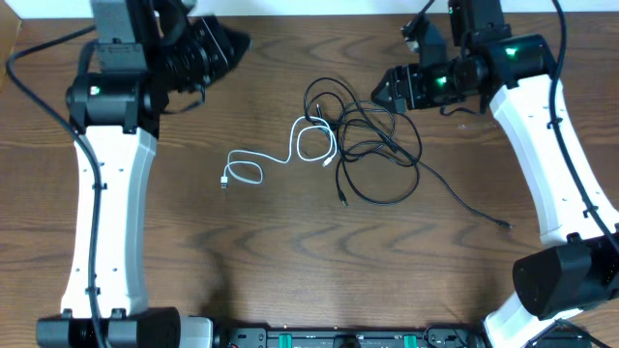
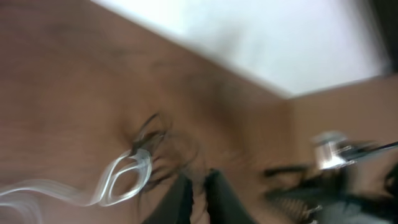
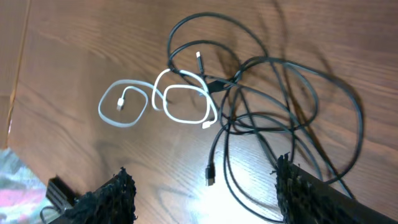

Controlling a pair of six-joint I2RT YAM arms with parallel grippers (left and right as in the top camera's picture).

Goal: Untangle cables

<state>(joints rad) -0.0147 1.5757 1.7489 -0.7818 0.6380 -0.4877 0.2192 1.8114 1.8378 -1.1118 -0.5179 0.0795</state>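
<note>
- R gripper [image 1: 379, 94]: upper right of centre in overhead view, nose pointing left toward the tangle. In R wrist view its fingers [image 3: 118, 196] sit far apart at lower-left and lower-right of frame. Jaws wide, nothing held. Cables lie on the table under the gap.
- L gripper [image 1: 224, 44]: upper left of overhead frame, well apart from every cable. L wrist view is badly blurred. Its fingers [image 2: 180, 202] at bottom centre are almost together w/ only a sliver between, and I see nothing in them.
- black cables [image 1: 372, 145]: several thin cords in overlapping loops, just right of frame centre, near R gripper's nose. One strand trails to lower right and ends in a small plug [image 1: 507, 225]. In R wrist view the bunch fills centre and right of frame [image 3: 280, 106].
- white cable [image 1: 290, 155]: one, shorter. Its loop overlaps the left edge of the black bunch, then it waves leftward to a small loop left of centre. Seen also in R wrist view [image 3: 180, 102]; in L wrist view it is a pale smear at lower left [image 2: 121, 177].
- table [image 1: 193, 261]: dark wood grain. All cables lie flat on it.
</note>
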